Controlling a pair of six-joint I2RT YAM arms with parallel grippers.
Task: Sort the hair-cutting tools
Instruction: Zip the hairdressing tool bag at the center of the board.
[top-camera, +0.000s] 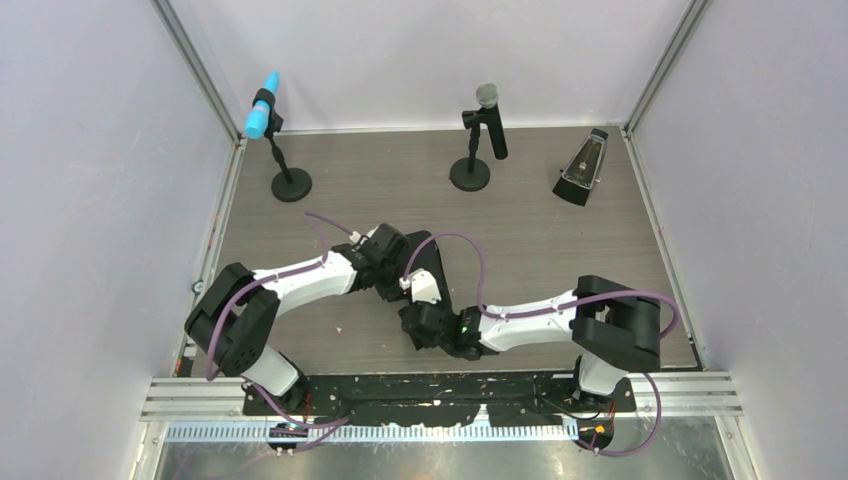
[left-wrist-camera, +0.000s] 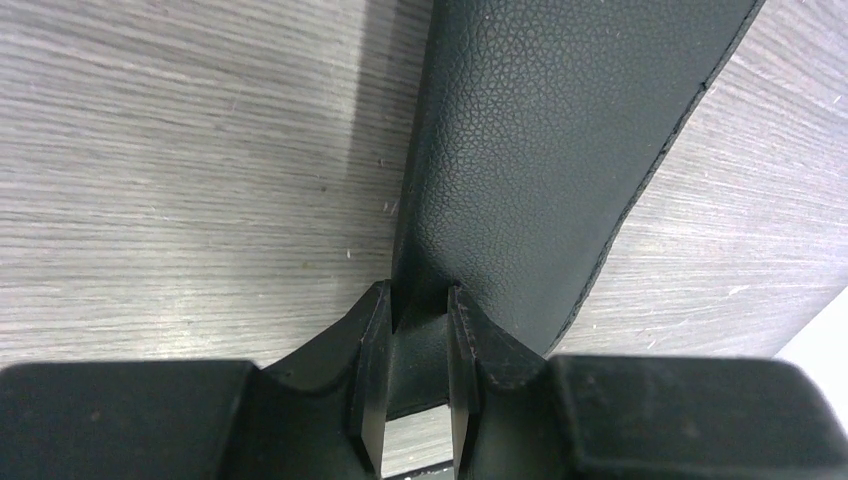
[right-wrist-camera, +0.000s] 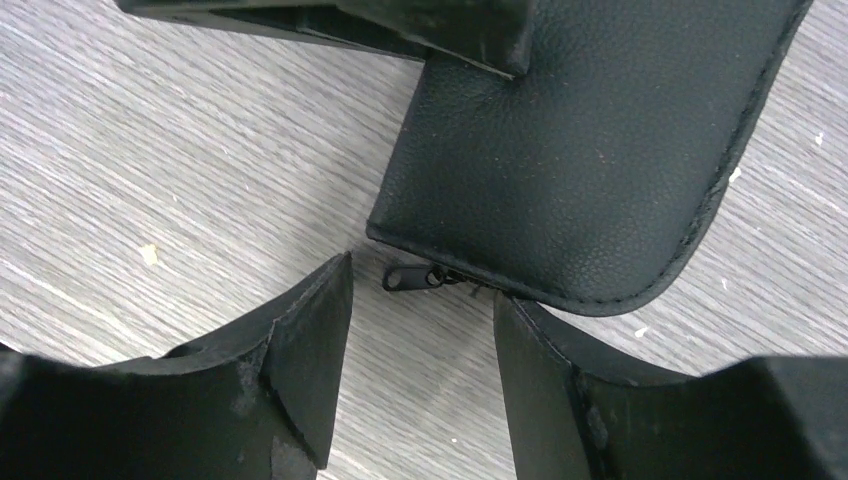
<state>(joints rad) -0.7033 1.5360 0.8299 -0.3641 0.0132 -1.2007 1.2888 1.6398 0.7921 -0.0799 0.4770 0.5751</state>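
Note:
No hair-cutting tools show in any view. A black zip case (top-camera: 440, 262) lies flat on the wood table between the two arms. My left gripper (left-wrist-camera: 420, 295) is shut on the case's edge, and the case's leather (left-wrist-camera: 540, 150) runs away from its fingers. In the top view the left gripper (top-camera: 398, 290) sits at the case's left side. My right gripper (right-wrist-camera: 421, 276) is open at the case's near rounded corner (right-wrist-camera: 580, 150). The small black zip pull (right-wrist-camera: 408, 277) lies on the table just ahead of the gap between its fingers, touched by neither finger.
A blue-headed microphone (top-camera: 263, 118) on a round base stands back left, a silver-headed one (top-camera: 488, 120) back centre, and a dark wedge-shaped object (top-camera: 583, 170) back right. White walls close in both sides. The left gripper's body (right-wrist-camera: 440, 30) crosses the top of the right wrist view.

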